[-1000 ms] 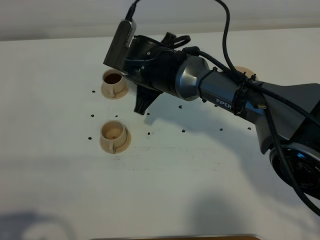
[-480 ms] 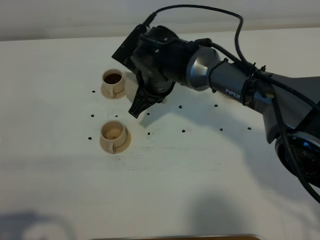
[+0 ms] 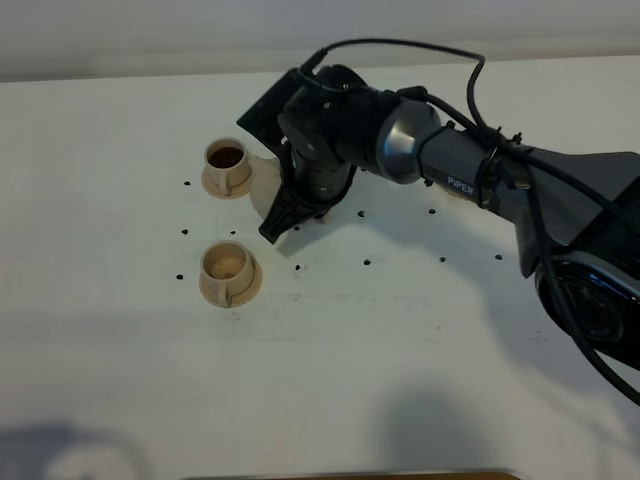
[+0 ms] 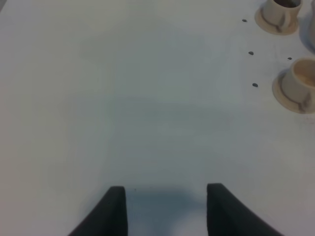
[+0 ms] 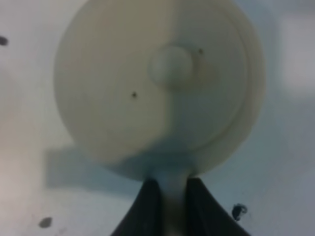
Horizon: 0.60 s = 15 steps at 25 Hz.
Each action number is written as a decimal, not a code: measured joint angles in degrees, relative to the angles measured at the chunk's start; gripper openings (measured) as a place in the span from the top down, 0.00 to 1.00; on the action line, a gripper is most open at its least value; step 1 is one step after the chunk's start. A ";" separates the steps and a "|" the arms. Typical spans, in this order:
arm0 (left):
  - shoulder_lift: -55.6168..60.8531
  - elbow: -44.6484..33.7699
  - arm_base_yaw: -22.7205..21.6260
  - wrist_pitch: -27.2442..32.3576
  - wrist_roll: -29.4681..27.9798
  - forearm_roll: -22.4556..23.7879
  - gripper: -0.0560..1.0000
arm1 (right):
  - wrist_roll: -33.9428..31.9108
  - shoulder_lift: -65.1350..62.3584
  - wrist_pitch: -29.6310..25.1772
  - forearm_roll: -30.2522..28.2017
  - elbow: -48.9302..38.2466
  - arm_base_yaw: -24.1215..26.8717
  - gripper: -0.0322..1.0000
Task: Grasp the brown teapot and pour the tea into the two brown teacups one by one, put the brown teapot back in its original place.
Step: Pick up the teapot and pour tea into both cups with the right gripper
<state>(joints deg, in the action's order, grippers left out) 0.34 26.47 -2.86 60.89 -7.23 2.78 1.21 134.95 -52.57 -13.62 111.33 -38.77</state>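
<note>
Idling side: left fingers (image 4: pixel 115 211) spread, nothing between them, low over bare desk (image 3: pixel 400 350), well apart from both cups.
Far cup (image 3: pixel 228 165): on its saucer, dark tea inside; judged filled.
Near cup (image 3: pixel 229 272): on its saucer, pale inside; judged not yet filled.
Teapot (image 3: pixel 262 185): off the desk, just right of the far cup, above and right of the near cup in the high view.
Handle (image 5: pixel 171 196): lies between the right fingers; the body and spout extend away beyond the fingertips, lid facing the wrist camera.
Right fingers (image 5: pixel 147 206): pinching the handle, one each side.
Key relation: the near cup lies toward the front of the desk from the teapot, slightly left.
Next move (judgement): bring the spout over the near cup, then tilt.
Coaster: not clearly seen; probably hidden by the right arm.
</note>
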 joint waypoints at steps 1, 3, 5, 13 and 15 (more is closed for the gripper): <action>0.00 0.00 0.00 0.00 0.00 0.00 0.53 | 0.04 0.00 0.12 0.00 0.00 0.08 0.88; 0.00 0.00 0.00 0.00 0.00 0.00 0.53 | 0.24 0.00 0.30 0.06 0.00 0.08 0.88; 0.00 0.00 0.00 0.00 -0.06 0.00 0.53 | 0.58 -0.13 0.30 0.00 0.00 0.02 0.88; 0.00 0.00 0.00 0.00 0.00 0.00 0.53 | 2.19 -5.93 -6.29 -4.84 0.00 -1.26 0.88; 0.00 0.00 0.00 0.00 0.00 0.00 0.53 | 2.59 -7.72 -8.24 -5.89 0.00 -2.38 0.88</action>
<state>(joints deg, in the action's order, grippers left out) 0.34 26.47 -2.86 60.89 -7.23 2.78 3.79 127.23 -60.81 -19.51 111.33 -41.15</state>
